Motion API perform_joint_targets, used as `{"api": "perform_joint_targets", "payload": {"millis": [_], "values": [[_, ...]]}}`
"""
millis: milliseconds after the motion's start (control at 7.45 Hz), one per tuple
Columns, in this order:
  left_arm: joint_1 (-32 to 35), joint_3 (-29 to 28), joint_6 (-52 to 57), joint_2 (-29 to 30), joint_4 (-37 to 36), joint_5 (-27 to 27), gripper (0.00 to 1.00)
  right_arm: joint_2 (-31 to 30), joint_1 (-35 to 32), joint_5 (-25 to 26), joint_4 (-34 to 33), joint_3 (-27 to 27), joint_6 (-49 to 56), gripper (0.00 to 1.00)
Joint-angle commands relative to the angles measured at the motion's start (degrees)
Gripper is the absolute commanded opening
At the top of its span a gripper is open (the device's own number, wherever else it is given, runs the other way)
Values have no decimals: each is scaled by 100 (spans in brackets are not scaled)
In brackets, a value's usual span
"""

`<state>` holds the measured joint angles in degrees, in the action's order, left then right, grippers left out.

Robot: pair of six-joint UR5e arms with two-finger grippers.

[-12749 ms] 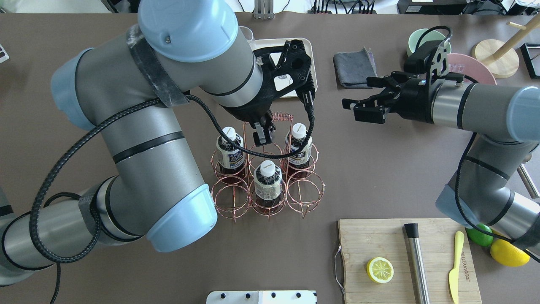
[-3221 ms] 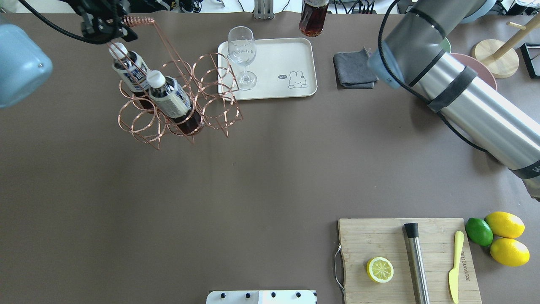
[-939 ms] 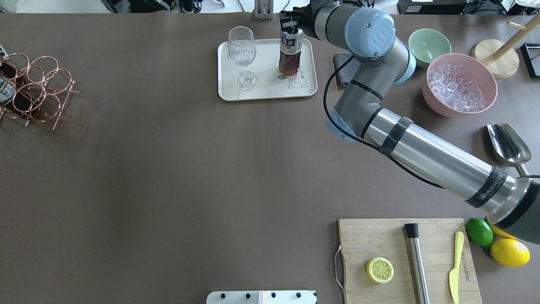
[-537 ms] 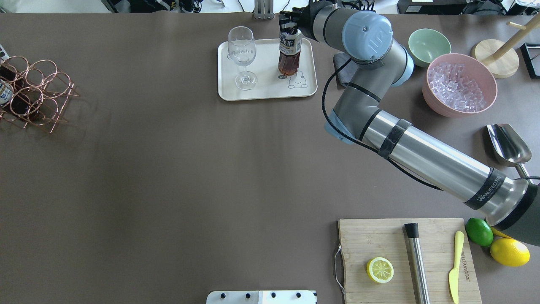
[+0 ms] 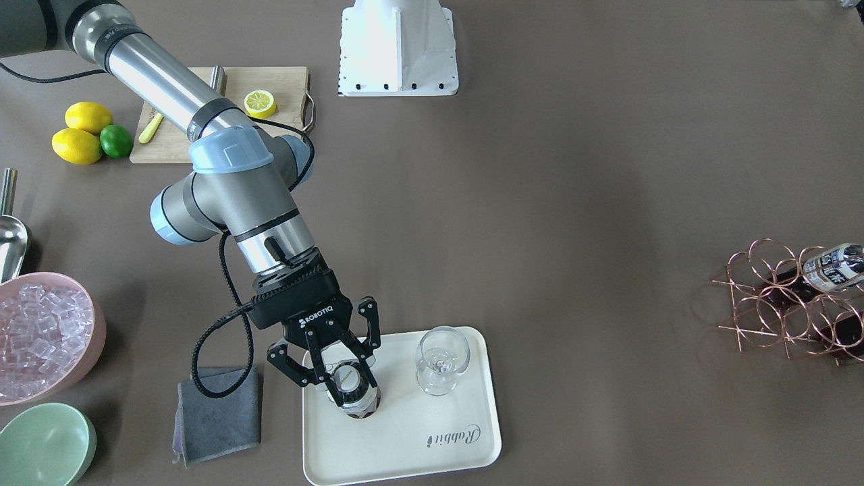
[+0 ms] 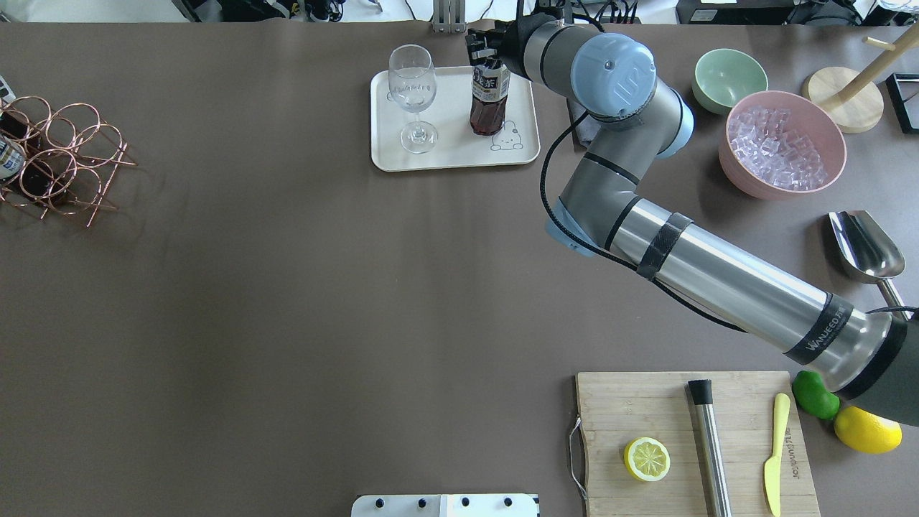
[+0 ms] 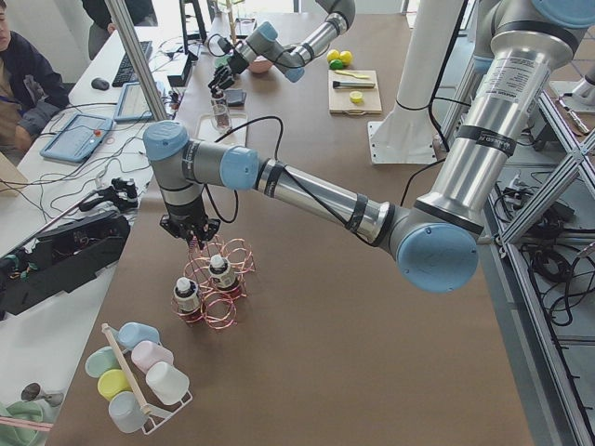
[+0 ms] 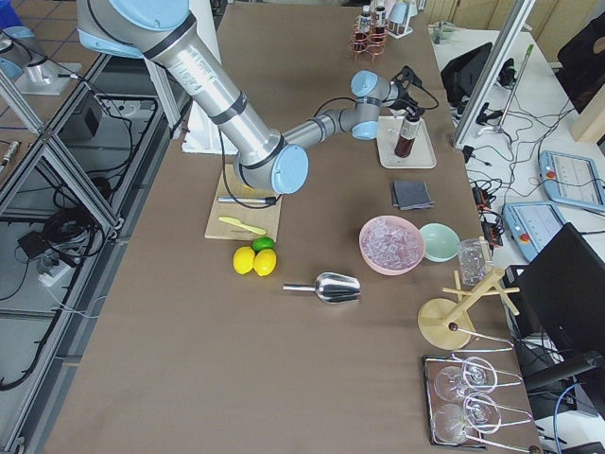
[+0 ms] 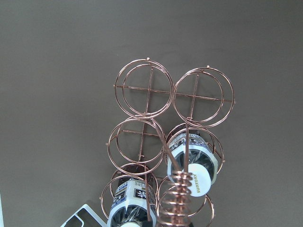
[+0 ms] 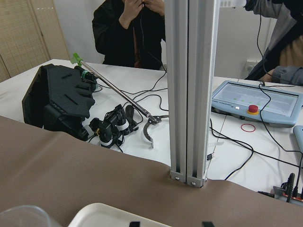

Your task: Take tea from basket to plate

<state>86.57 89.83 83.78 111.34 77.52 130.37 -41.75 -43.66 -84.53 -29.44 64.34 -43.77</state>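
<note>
Tea bottle (image 5: 351, 393) stands upright on the cream plate (image 5: 405, 459) in the front-facing view, on the half nearer the grey cloth (image 5: 216, 412). The right claw (image 5: 339, 373) sits over its white cap with the jaws about half open, one finger to each side and no grip on it. A wine glass (image 5: 442, 358) shares the plate, just beside the bottle but apart from it. The pink bowl (image 5: 93, 317) holds ice cubes (image 5: 34, 324). The copper basket (image 5: 769, 304) lies at the view's far right edge.

Overhead view: the tea bottle (image 6: 488, 100) has its base just beside the bear drawing (image 6: 508, 136). The basket (image 6: 61, 161) is well apart from the plate (image 6: 452, 154), at the left edge.

Exterior left view: this alone shows the left claw (image 7: 191, 230), at the top of the basket's (image 7: 218, 288) handle. It is clamped on the handle. Two spare bottles (image 7: 220, 271) stand in the basket.

Left wrist view: looking down the twisted handle (image 9: 182, 198), one spare bottle (image 9: 191, 161) fills a middle-row cell and another a nearest-row cell. Three cells show only tabletop (image 9: 57, 71) through them.

Exterior right view: the tea bottle (image 8: 406, 132) is small and far, standing on the plate (image 8: 408, 156).

Right wrist view: the plate's rim (image 10: 118, 212) and two dark finger ends (image 10: 207, 223), well apart, sit at the lower edge. People (image 10: 128, 33) stand beyond the tabletop.
</note>
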Motion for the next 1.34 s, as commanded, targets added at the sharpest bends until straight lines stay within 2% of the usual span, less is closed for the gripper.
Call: {"api": "perform_joint_targets", "payload": {"millis": [0,403,537,671,805,939,1208], "values": [[0,158,-196,-7,-35,-3,0,18,7,42,0,9,-35,100],[0,158,-196,-25,-44,-3,0,9,-28,7,-17,70,-35,100],[0,158,-196,-60,-44,6,0,0,-159,-168,-279,262,-26,100],[0,158,-204,-60,-44,6,0,-52,-317,-465,-1169,907,-26,100],[0,149,-309,-60,-53,6,0,-314,-379,-520,-1647,1540,-52,100],[0,140,-327,-60,-62,41,98,-838,-389,-521,-1983,2243,-70,100],[9,122,-327,-60,-62,33,98,-1754,-275,-521,-3263,3938,-96,100]]}}
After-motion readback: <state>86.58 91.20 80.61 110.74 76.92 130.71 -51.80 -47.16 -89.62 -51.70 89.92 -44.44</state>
